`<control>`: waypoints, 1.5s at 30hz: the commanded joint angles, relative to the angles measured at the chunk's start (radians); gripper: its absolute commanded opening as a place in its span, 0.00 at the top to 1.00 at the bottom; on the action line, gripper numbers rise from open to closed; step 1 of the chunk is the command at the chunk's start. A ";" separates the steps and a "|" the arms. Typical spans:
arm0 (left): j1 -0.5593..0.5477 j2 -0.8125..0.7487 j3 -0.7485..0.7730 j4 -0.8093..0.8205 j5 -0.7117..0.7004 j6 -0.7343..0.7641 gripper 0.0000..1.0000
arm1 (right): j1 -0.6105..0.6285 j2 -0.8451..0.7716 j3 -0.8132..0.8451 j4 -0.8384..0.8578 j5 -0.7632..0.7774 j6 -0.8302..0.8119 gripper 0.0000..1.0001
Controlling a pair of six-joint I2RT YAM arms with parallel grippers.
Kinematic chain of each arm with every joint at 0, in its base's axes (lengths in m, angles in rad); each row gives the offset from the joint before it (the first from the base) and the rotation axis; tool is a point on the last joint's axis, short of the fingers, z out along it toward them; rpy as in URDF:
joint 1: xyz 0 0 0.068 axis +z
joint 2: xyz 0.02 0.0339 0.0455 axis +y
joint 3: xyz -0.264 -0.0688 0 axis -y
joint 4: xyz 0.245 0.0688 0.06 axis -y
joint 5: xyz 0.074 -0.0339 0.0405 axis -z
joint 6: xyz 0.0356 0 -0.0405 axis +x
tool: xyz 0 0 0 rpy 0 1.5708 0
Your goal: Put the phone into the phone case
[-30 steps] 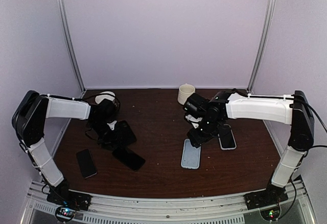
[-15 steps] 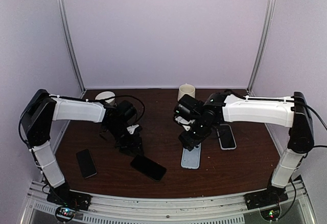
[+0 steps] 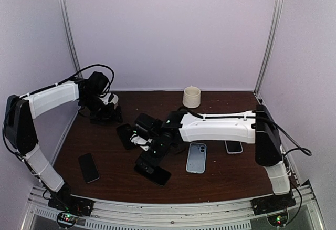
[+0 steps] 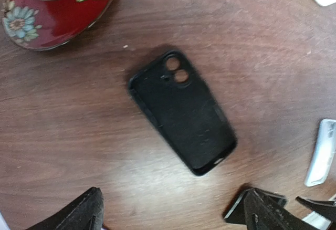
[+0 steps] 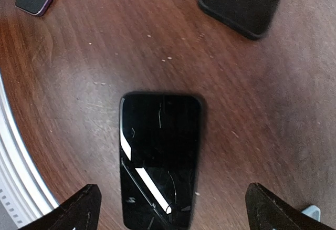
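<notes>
The black phone [image 3: 155, 174] lies screen up on the table near the front, and shows in the right wrist view [image 5: 160, 159]. My right gripper [image 3: 148, 159] hovers just above it, open and empty, its fingers either side of the phone's near end [image 5: 176, 211]. The empty black phone case [image 3: 126, 135] lies behind it, inside up, camera holes visible [image 4: 181, 112]; its corner also shows in the right wrist view [image 5: 241, 1]. My left gripper [image 3: 105, 113] is open and empty at the back left, apart from the case [image 4: 173, 219].
A light blue case [image 3: 197, 157] lies right of the black phone. One spare phone [image 3: 233, 146] lies at the right, another [image 3: 88, 167] at the front left. A cream cup [image 3: 192, 96] stands at the back. A red flowered bowl [image 4: 52, 4] sits near the left gripper.
My left arm pulled back to the back left, leaving phone and case on the table. My right arm swung left across the table to above the black phone.
</notes>
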 commanded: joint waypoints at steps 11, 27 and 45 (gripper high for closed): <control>-0.006 -0.079 -0.052 -0.004 -0.076 0.053 0.02 | 0.022 0.261 0.298 -0.267 0.014 0.054 0.01; 0.001 -0.077 -0.058 -0.001 -0.045 0.064 0.02 | 0.033 0.359 0.403 -0.359 -0.083 0.065 0.03; 0.004 -0.072 -0.059 -0.002 -0.029 0.071 0.03 | 0.033 0.308 0.398 -0.337 -0.013 0.055 0.35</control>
